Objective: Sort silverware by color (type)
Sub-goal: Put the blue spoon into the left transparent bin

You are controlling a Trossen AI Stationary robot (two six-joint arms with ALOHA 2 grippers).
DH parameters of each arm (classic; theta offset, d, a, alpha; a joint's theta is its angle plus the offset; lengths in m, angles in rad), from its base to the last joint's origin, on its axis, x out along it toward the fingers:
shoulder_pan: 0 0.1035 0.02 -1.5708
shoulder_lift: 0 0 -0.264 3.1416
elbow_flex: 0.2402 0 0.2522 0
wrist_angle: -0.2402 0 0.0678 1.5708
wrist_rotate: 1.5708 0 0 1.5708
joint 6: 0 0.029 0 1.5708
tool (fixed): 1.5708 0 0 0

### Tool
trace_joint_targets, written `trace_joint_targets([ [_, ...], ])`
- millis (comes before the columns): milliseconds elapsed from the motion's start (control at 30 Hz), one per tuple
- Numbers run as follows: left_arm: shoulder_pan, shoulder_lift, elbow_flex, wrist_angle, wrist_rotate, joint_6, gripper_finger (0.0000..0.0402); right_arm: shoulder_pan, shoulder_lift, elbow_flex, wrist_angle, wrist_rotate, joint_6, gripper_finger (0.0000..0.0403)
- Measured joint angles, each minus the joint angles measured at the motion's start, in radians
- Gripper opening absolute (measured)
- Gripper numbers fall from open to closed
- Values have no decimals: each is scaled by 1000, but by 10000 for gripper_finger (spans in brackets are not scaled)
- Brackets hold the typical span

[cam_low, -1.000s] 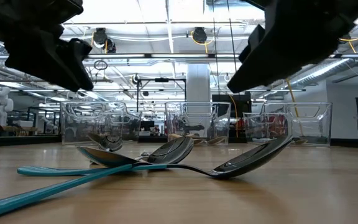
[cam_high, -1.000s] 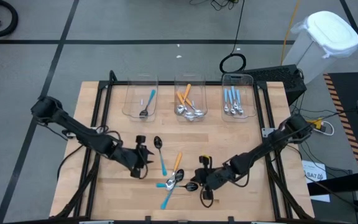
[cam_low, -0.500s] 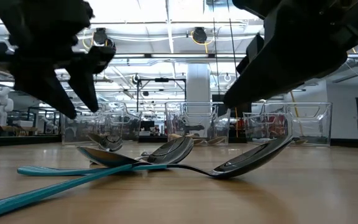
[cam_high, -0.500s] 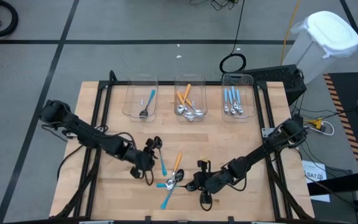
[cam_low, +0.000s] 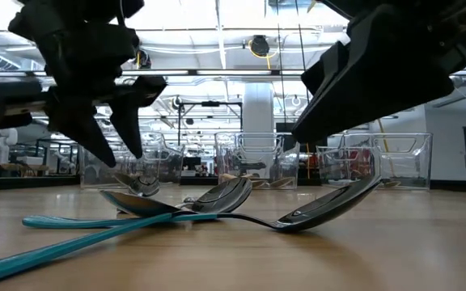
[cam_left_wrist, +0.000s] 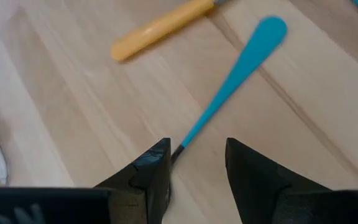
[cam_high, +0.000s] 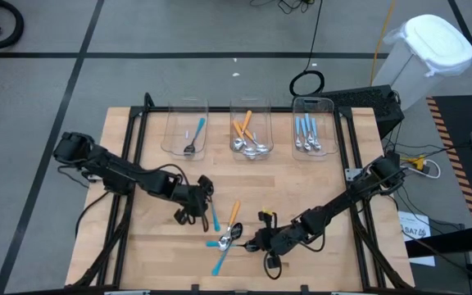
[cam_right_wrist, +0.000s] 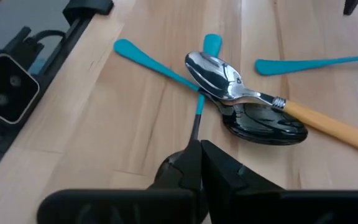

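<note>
Just beside the spoon pile (cam_high: 226, 239), the left gripper (cam_high: 195, 199) straddles a teal spoon (cam_left_wrist: 232, 83), jaws apart; the right gripper (cam_high: 256, 242) is closed, empty

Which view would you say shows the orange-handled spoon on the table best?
The right wrist view: the orange-handled spoon shows its silver bowl and handle up close. The high view shows it small; the left wrist view only its handle.

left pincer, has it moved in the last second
Yes. In the high view the left pincer has travelled toward the table's right side, away from the left edge of the table, and now straddles the teal spoon with its fingers apart.
</note>
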Motion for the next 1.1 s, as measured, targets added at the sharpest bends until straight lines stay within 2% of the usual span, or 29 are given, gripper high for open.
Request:
trace_joint_targets([
  [200, 2, 75, 82, -82, -1, 62, 154, -3, 0, 0, -27, 1, -33, 4],
  [433, 12, 273, 281, -244, -17, 126, 154, -6, 0, 1, -50, 0, -21, 4],
  [600, 27, 376, 378, -354, -23, 155, 154, -5, 0, 1, -65, -1, 18, 4],
  [900, 34, 405, 397, -389, -45, 199, 152, -5, 0, 1, -91, -2, 35, 4],
  [1100, 34, 413, 397, -405, -33, 235, 104, -5, 0, 1, -85, -2, 35, 4],
])
